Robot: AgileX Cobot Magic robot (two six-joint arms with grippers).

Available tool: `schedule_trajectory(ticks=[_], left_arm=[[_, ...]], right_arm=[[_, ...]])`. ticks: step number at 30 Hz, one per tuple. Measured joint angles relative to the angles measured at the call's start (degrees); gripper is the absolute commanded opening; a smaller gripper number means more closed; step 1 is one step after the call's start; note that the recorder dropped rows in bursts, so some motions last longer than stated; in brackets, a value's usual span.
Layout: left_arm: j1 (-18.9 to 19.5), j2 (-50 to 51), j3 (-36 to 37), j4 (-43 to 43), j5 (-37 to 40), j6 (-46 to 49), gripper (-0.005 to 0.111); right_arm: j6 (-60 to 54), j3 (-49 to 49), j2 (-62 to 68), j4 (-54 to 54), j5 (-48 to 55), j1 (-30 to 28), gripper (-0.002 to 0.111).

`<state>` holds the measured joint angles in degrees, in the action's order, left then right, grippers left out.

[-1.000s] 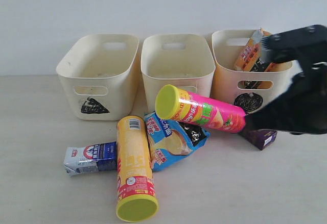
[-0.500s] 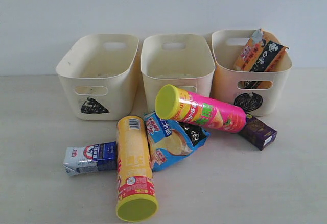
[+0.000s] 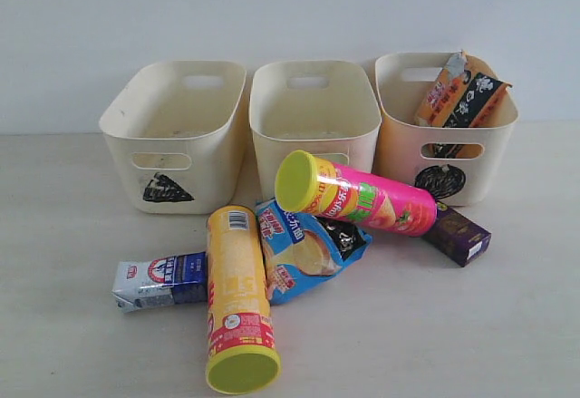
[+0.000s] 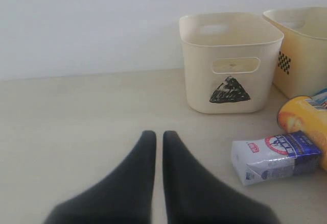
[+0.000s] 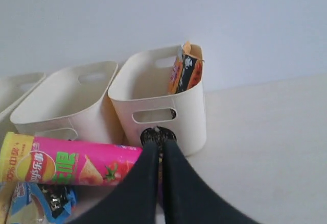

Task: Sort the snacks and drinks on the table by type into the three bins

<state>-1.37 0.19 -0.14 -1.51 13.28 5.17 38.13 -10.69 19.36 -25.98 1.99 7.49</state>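
Three cream bins stand in a row: the triangle bin [image 3: 172,135], the middle bin [image 3: 313,117] and the circle bin [image 3: 444,135]. An orange-black bag [image 3: 458,94] leans inside the circle bin. On the table [image 3: 453,325] lie a pink cylinder [image 3: 362,200], a yellow cylinder [image 3: 237,298], a blue bag [image 3: 304,248], a white-blue carton [image 3: 159,280] and a dark purple carton [image 3: 460,235]. Neither gripper shows in the exterior view. My left gripper [image 4: 159,134] is shut and empty over bare table, left of the carton [image 4: 276,155]. My right gripper [image 5: 159,143] is shut and empty, in line with the circle mark.
The pink cylinder [image 5: 71,160] rests on the blue bag [image 5: 30,203] and hides the middle bin's front mark in the exterior view. A plain white wall rises behind the bins. The yellow cylinder [image 4: 306,127] lies beside the white-blue carton.
The right arm, in front of the circle bin one second ago, has pulled back out of the exterior view. The orange-black bag stays in that bin. Nothing on the table moved.
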Motion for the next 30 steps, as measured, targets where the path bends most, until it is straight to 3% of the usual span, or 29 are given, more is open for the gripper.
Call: schedule_trajectory(ticks=[8,11,15,21,23,27,30], left_arm=[[0.0,0.0,0.0,0.0,-0.11,0.0,0.004],[0.0,0.0,0.0,-0.16,-3.47,-0.39,0.004],[0.0,0.0,0.0,-1.55,-17.89,-5.17,0.004],[0.0,-0.12,0.0,-2.19,-46.85,-20.76,0.004],[0.0,-0.19,0.0,-3.36,-52.9,-24.42,0.004],[0.0,-0.19,-2.16,-7.6,-53.66,-27.5,0.004],[0.0,-0.14,-7.21,-8.92,-49.07,-28.2,0.004]], right_arm=[[0.41,3.81,-11.45,0.0,0.15,0.0,0.0],[0.41,3.9,-13.38,0.0,1.31,0.0,0.0],[0.41,4.01,-14.41,0.0,2.11,0.0,0.0],[0.46,7.7,-14.67,0.0,-1.99,0.0,0.0],[0.62,9.54,-14.67,0.08,-4.19,0.0,0.0],[1.02,10.41,-14.67,0.99,-6.48,0.0,0.0],[1.51,10.41,-14.67,1.23,-6.63,0.0,0.0]])
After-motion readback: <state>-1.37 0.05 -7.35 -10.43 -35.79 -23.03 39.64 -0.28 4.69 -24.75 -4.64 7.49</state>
